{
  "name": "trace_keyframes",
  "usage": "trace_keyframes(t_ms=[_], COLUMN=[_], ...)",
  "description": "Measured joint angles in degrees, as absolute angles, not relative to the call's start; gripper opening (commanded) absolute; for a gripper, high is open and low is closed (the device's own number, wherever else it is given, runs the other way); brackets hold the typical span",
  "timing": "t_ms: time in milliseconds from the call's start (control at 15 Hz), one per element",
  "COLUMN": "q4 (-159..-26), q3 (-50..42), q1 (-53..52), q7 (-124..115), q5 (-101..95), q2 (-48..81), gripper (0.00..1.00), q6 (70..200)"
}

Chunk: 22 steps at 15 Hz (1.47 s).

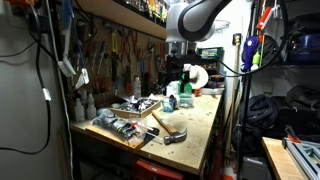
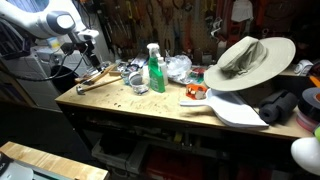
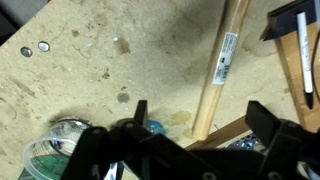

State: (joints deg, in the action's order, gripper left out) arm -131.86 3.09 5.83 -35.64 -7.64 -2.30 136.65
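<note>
The hand [image 3: 197, 108] hangs wide above the hammer [image 3: 222, 60] on the tabletop [image 3: 90, 60]; best straddle it squarely, then descend straight.

Colours from my end. Gripper [image 3: 197, 112] is black in the wrist view. Hammer [image 3: 212, 95] has a pale tan wood handle, and the label [image 3: 224, 55] on it is white with dark print. Bench [image 3: 90, 70] is light beige ply, speckled with dark spots and one yellowish stain. Two washers [image 3: 35, 48] are silver-grey. Jar [image 3: 55, 150] is clear with a green tint. In an exterior view I get the bottle [image 2: 154, 70] bright green with a pale top, the hat [image 2: 248, 58] olive-khaki, the dustpan [image 2: 238, 110] plain white, and the arm [image 2: 40, 22] white with grey joints.
</note>
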Motion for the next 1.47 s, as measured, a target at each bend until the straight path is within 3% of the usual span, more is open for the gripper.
trace_keyframes(t_ms=[733,1467], q4=[-128.4,-118.3], q3=[0.2,-2.4], q1=[5.3,4.7], q7=[-36.2,-31.1], q5=[-8.9,-1.1], q2=[2.8,15.8], gripper=[1.0,1.0], q6=[137.4,137.2])
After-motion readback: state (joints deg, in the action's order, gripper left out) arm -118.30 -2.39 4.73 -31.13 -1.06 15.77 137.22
